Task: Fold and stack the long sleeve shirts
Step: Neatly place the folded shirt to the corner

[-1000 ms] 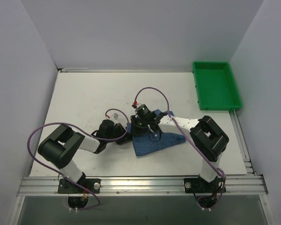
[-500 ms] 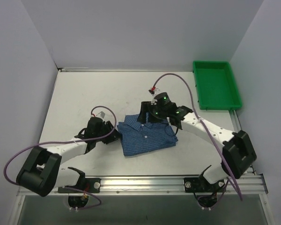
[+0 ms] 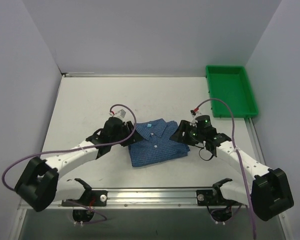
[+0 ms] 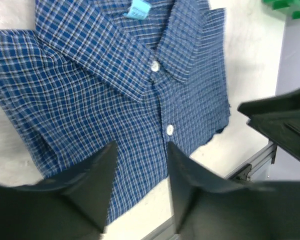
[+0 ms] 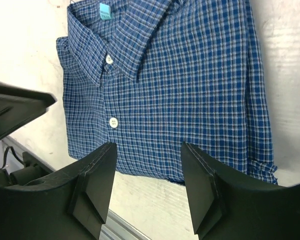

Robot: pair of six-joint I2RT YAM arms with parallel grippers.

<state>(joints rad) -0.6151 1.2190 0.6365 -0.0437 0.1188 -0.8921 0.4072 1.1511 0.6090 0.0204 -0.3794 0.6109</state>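
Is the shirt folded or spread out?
Folded. The shirt lies as a compact rectangle, collar and buttons facing up, with no sleeves sticking out.

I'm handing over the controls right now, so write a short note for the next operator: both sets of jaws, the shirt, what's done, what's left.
Left jaws: open, empty, at the left side of the shirt.
Right jaws: open, empty, at its right side.
Shirt: folded into a rectangle, collar up, flat on the table between the arms.
Done: this fold.
Left: stacking; no second shirt in view. Green tray at far right may be the drop spot.
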